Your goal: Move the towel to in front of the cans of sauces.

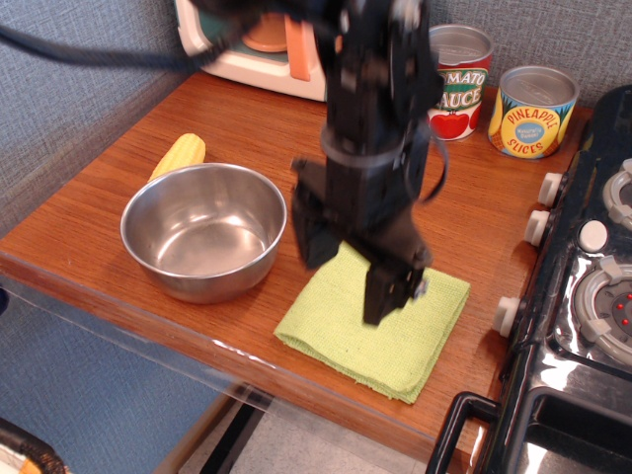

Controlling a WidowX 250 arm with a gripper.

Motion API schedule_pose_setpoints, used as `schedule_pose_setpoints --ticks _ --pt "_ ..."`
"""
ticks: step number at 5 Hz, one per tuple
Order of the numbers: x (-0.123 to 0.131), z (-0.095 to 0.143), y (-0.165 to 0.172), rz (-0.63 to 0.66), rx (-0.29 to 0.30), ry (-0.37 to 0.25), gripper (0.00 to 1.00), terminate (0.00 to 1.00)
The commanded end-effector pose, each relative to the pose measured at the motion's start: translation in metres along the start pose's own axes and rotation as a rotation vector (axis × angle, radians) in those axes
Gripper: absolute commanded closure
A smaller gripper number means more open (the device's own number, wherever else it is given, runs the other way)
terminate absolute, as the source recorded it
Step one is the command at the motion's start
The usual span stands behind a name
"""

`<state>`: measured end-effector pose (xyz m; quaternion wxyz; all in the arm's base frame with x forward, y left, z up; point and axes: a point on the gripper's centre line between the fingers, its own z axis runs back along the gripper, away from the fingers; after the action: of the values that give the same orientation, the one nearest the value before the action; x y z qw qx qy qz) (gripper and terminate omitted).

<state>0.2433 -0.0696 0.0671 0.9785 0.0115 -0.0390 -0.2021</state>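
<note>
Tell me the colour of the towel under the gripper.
Light green towel, plain woven; the one camera view shows it.

The towel (380, 331), a folded light-green square, lies flat at the near edge of the table. The cans (499, 97) stand upright at the far right: red-and-white tomato sauce, yellow-and-blue pineapple slices.

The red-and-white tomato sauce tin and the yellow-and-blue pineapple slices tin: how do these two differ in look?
The red-and-white tomato sauce tin looks taller than the yellow-and-blue pineapple slices tin. The tomato tin's label is partly hidden behind the black robot arm; the pineapple tin's label shows whole. The tomato tin stands left of the pineapple tin. Both stand upright on the wooden counter and have silver tops.
</note>
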Motion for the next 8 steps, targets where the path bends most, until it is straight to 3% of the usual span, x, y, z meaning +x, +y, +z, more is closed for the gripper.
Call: schedule_pose_setpoints --ticks 1,2,3,4,6,8 --pt "0.0 -0.058 0.013 0.152 0.032 -0.035 0.0 0.0" --pt "0.002 -0.057 0.025 0.205 0.046 -0.188 0.0 0.0" --pt "0.012 -0.063 0.032 0.208 0.015 -0.211 0.0 0.0" --pt "0.04 -0.071 0.039 0.224 0.004 -0.185 0.0 0.0" --pt "0.123 -0.074 0.051 0.212 -0.002 -0.199 0.0 0.0" --pt "0.151 -0.069 0.045 0.22 -0.023 -0.195 0.0 0.0"
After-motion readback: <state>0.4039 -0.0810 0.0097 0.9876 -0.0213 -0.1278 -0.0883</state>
